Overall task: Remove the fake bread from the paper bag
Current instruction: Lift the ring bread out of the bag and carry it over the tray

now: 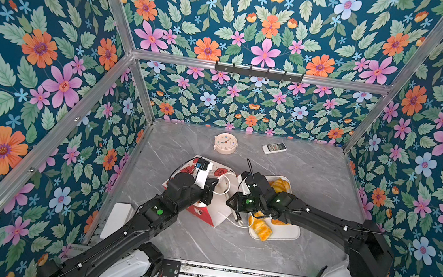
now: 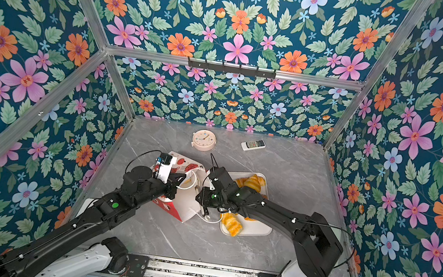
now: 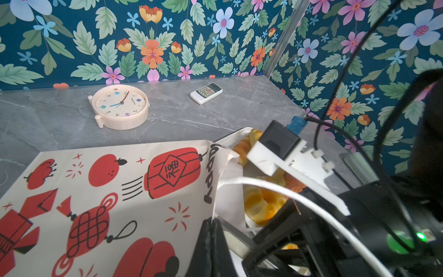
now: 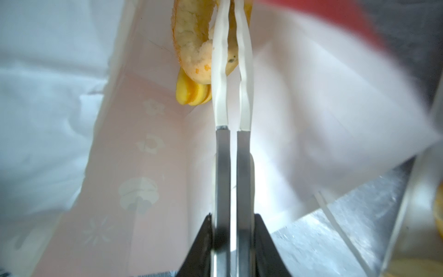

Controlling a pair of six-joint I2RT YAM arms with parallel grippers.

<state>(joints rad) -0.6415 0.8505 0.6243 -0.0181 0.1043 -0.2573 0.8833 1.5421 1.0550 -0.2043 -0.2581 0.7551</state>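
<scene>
Here, the bag (image 1: 212, 213) is laid on its side on the counter (image 1: 227, 250), just beside the tray (image 1: 288, 232). The edge of its mouth is pinched by the left pincer (image 3: 212, 223), whose jaws are pressed together on the paper. The right pincer (image 4: 232, 28) is pushed inside the bag, its long tips drawn narrow around a curved piece of bread (image 4: 191, 40) deep within. More bread is seen on the tray, a croissant (image 1: 260, 230) included. A clock (image 1: 225, 143) and a remote (image 1: 274, 148) are set well apart at the back.
</scene>
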